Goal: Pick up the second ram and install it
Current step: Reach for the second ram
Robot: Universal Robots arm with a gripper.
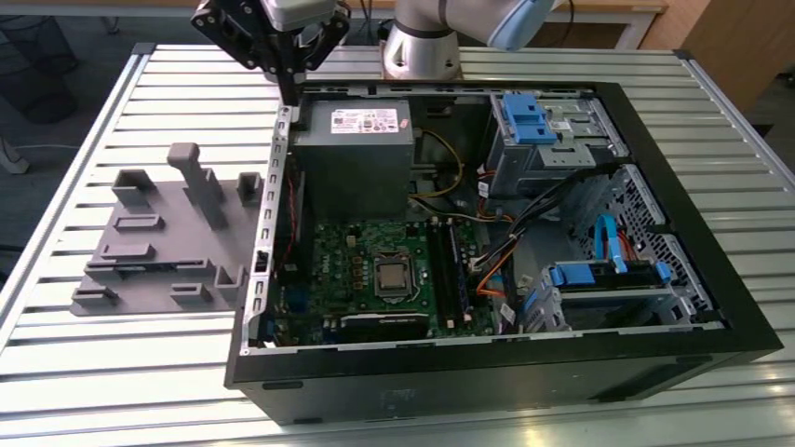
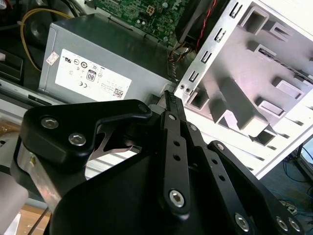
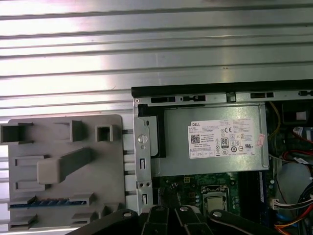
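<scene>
The second ram point(image 3: 49, 201) shows in the first wrist view as a thin blue-green strip, edge-on in a slot of the grey fixture point(image 3: 63, 147). My gripper point(image 1: 289, 93) hangs high over the far corner of the open computer case point(image 1: 497, 372), above the wall between the fixture point(image 1: 162, 233) and the grey power supply point(image 1: 352, 154). Its fingers point(image 2: 169, 98) are pressed together with nothing between them. It is well apart from the ram. The long black memory slots point(image 1: 440, 270) lie on the green motherboard point(image 1: 360, 270) beside the processor socket.
The case's metal side wall point(image 1: 276, 186) stands between fixture and motherboard. A tall grey post point(image 1: 199, 182) rises from the fixture. Cables point(image 1: 497, 242) and blue drive bays point(image 1: 534, 121) fill the case on the exterior view's right. The arm's base point(image 1: 420, 47) stands behind the case on the ribbed metal table point(image 1: 125, 372).
</scene>
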